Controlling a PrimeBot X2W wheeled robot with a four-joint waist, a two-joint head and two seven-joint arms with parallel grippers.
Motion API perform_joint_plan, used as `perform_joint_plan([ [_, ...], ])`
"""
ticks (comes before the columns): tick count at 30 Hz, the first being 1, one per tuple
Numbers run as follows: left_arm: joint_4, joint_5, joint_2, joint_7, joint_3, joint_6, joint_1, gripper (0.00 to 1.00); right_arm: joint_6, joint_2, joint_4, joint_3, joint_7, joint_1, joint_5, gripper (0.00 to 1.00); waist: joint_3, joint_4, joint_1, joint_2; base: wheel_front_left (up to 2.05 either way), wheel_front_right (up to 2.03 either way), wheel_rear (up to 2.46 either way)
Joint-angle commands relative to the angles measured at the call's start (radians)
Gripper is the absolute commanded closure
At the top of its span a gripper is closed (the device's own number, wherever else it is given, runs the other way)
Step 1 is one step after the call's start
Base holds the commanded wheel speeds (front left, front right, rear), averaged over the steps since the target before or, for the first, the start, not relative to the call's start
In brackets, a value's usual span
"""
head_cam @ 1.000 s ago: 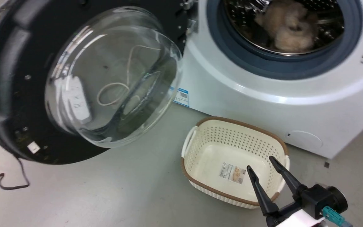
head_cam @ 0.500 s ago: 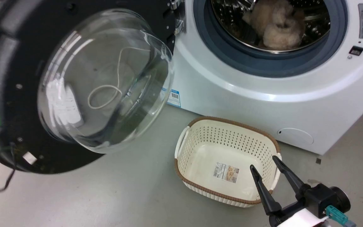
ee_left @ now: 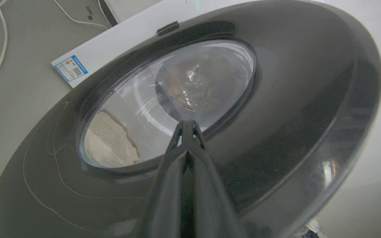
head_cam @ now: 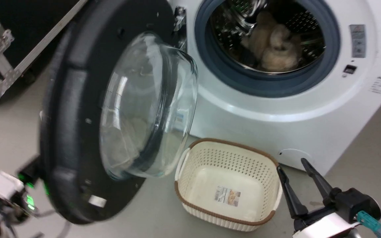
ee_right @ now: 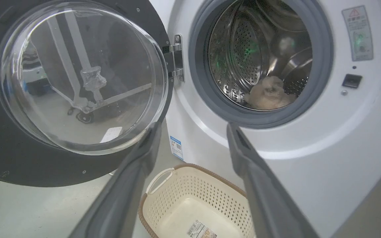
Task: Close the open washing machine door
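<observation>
well — left tool (ee_left: 187, 124) pinched together, empty, against the half-open washing machine door (head_cam: 71, 99) — right tool (head_cam: 290, 164) wide apart, empty

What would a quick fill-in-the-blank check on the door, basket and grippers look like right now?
1. The left gripper, pointing at the outer face of the washing machine door, is ____.
2. The right gripper, near the cream basket, is ____.
3. That basket is ____.
4. The pale fluffy laundry lies in the ____ of the washing machine.
Missing words: shut; open; empty; drum.
</observation>
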Motion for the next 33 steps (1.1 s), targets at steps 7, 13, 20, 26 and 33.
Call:
perform_joint_plan([
  [7,-0.159,-0.065,-0.129,0.040,-0.103,0.031,0.180,1.00,0.001,0.013,0.007,-0.052,-0.004,0.014,-0.014,0.00,-0.054,-0.102,0.0001,0.0000,0.00,0.00,0.00],
  [13,-0.155,-0.194,-0.143,-0.031,-0.252,0.012,0.289,1.00,0.001,0.003,0.010,-0.054,-0.004,0.014,-0.020,0.00,-0.049,-0.220,0.0001,0.0000,0.00,0.00,0.00],
  [20,-0.117,-0.323,-0.143,-0.236,-0.477,-0.030,0.294,1.00,0.001,-0.013,0.001,-0.051,-0.004,-0.004,-0.017,0.00,0.011,-0.379,0.0001,0.0000,0.00,0.00,0.00],
  [26,-0.025,-0.401,-0.143,-0.465,-0.611,-0.056,0.137,1.00,0.001,-0.015,-0.011,-0.048,-0.004,-0.045,0.003,0.00,0.120,-0.555,0.0001,0.0000,0.00,0.00,0.00],
  [33,0.067,-0.409,-0.143,-0.611,-0.653,-0.058,-0.057,1.00,0.001,0.007,-0.010,-0.040,-0.004,-0.076,0.020,0.00,0.197,-0.662,0.0001,0.0000,0.00,0.00,0.00],
])
